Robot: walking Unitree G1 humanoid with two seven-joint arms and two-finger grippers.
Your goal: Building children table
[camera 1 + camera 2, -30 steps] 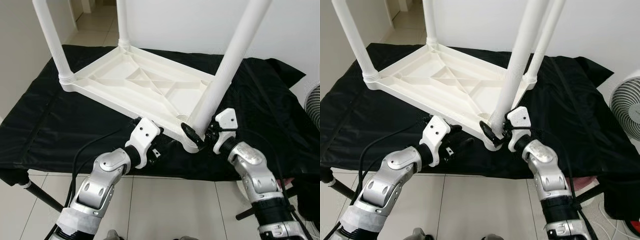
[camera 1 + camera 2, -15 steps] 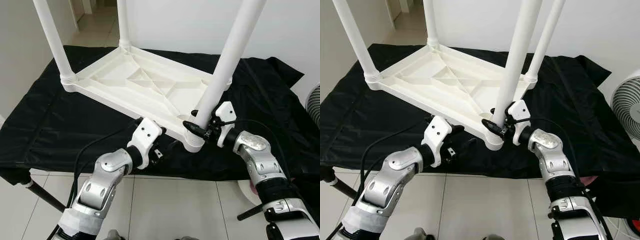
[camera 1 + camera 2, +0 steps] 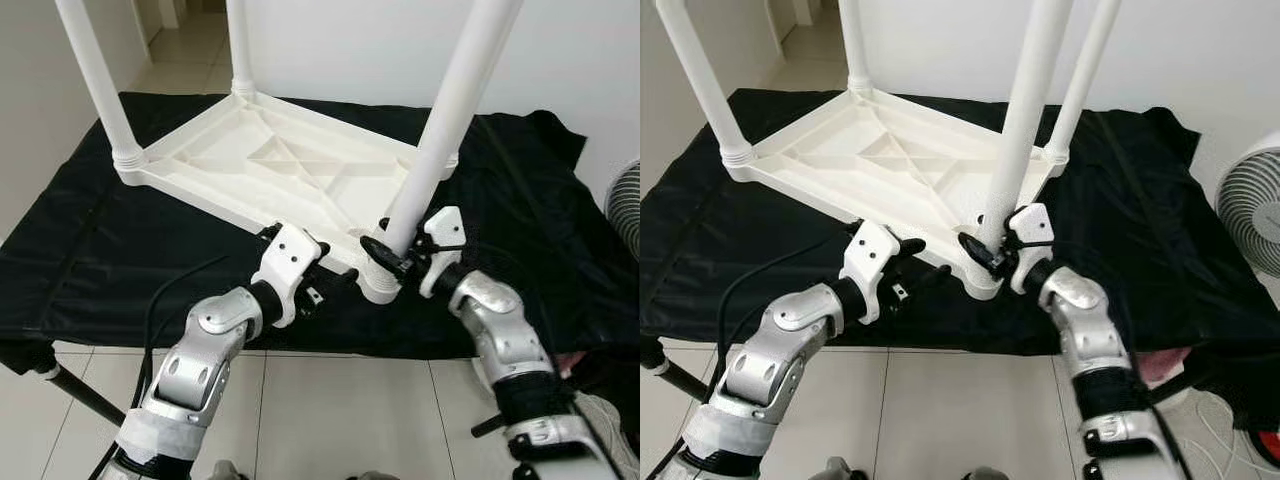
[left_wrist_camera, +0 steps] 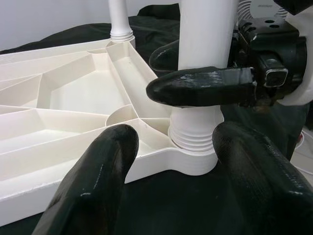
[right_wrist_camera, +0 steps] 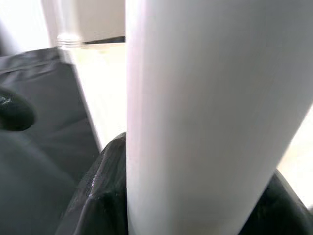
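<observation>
With my right pincer (image 3: 398, 255) clamped on the near leg (image 3: 440, 150) just above its socket and my left pincer (image 3: 318, 283) open beside that corner, the upturned table (image 3: 270, 170) on the black-draped counter (image 3: 80, 250) risks cross-threading if I tilt the leg.

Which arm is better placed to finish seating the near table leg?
Right. The right gripper is already clamped around the near leg just above its socket. The left gripper is open beside the tabletop corner, gripping nothing.
</observation>
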